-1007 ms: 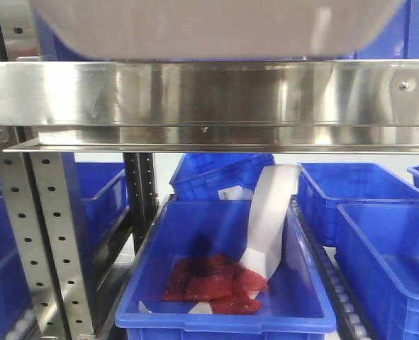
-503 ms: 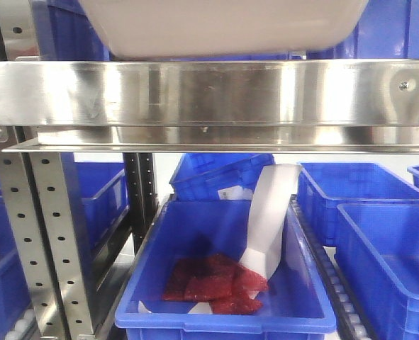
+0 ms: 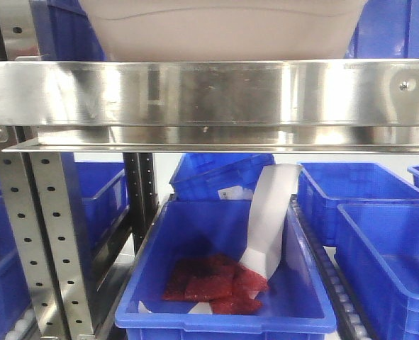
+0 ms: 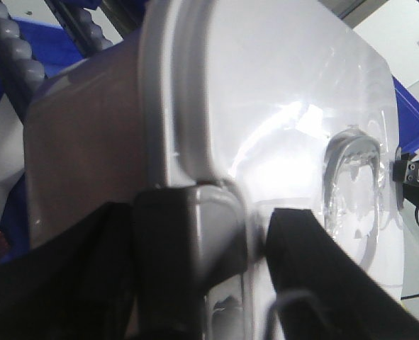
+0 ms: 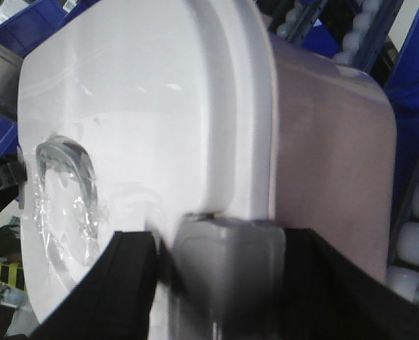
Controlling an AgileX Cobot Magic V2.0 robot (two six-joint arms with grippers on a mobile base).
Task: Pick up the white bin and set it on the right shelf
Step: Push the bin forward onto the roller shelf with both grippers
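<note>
The white bin (image 3: 223, 28) fills the top of the front view, its underside just above and behind the right shelf's steel front rail (image 3: 209, 92). A perforated upright (image 3: 46, 234) stands at the left. In the left wrist view my left gripper (image 4: 223, 248) is shut on the grey side clip of the white bin (image 4: 266, 92), one black finger (image 4: 159, 262) on the wall side and one on the lid. My right gripper (image 5: 227, 276) clamps the opposite clip of the white bin (image 5: 159, 106) the same way. The glossy lid has a clear handle (image 5: 67, 191).
Below the rail a blue bin (image 3: 223, 319) holds red packets (image 3: 213, 283) and a white paper strip (image 3: 269, 219). More blue bins (image 3: 379, 234) crowd the lower level on roller tracks (image 5: 415, 241). Blue bins (image 3: 393, 28) also stand behind the white bin on the upper level.
The white bin has moved away from the camera, over the steel rail, looking narrower than a second ago. It has also sunk slightly, showing its side ridge.
</note>
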